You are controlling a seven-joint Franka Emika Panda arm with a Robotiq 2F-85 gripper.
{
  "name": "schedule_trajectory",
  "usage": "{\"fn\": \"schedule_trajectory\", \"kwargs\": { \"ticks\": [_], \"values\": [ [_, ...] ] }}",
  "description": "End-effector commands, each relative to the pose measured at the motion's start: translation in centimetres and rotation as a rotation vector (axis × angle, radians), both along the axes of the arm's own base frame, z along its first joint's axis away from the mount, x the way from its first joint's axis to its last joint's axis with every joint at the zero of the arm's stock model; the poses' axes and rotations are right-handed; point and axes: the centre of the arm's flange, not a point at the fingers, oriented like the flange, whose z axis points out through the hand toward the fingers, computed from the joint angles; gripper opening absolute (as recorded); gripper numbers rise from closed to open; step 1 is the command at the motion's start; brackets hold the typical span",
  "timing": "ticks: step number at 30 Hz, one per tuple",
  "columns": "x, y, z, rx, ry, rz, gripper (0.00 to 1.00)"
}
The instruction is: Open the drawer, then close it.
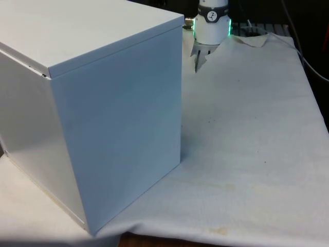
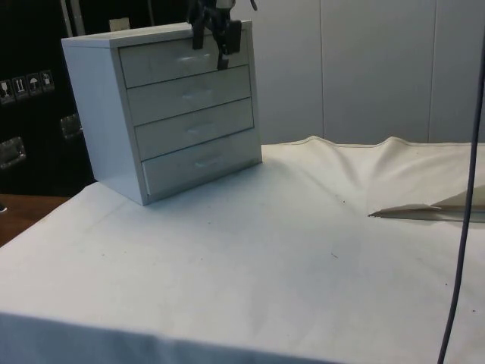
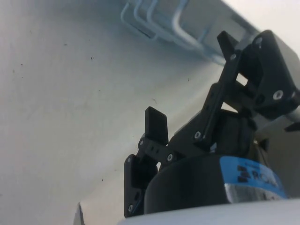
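The gripper [image 2: 215,42] hangs at the upper front of a white chest of drawers [image 2: 167,114], level with the top drawer [image 2: 184,61], seen against that drawer's front near its end. In the side view its black fingers [image 2: 224,47] point downward across the drawer face; whether they touch the face or the handle cannot be told. In the wrist view the 2 fingers [image 3: 156,125] stand well apart with nothing between them, so the jaws are wide and hold nothing.

The chest has 4 drawers stacked one over another, all below or level with the gripper. Each front sits flush with the frame; none is pulled out. Each carries a pale bar handle [image 2: 188,59] at its middle. The wrist view shows several curved white handles [image 3: 154,21] in a row ahead of the fingers, with the chest's front running past them.

In the front view the chest turns its plain back and side to the camera and takes up the front view's left; the arm's white base [image 1: 212,23] rises just behind its far top corner.

The white cloth [image 2: 273,250] spreads under and away from the gripper, smooth across most of the table, with small dark specks. Well away from the gripper, toward the far edge in the side view, it is rucked into folds [image 2: 424,211] with a raised lip.
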Motion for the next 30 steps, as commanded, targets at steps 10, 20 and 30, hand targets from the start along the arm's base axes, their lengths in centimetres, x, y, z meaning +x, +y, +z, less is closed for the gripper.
{"fn": "schedule_trajectory", "kwargs": {
  "ticks": [10, 20, 30],
  "values": [
    [0.7, 0.0, -0.7, 0.009, 0.007, -0.005, 1.0],
    [0.4, 0.2, -1.3, 0.053, 0.033, -0.008, 1.0],
    [0.5, 0.1, -1.5, 0.085, 0.046, -0.011, 1.0]
  ]
}}
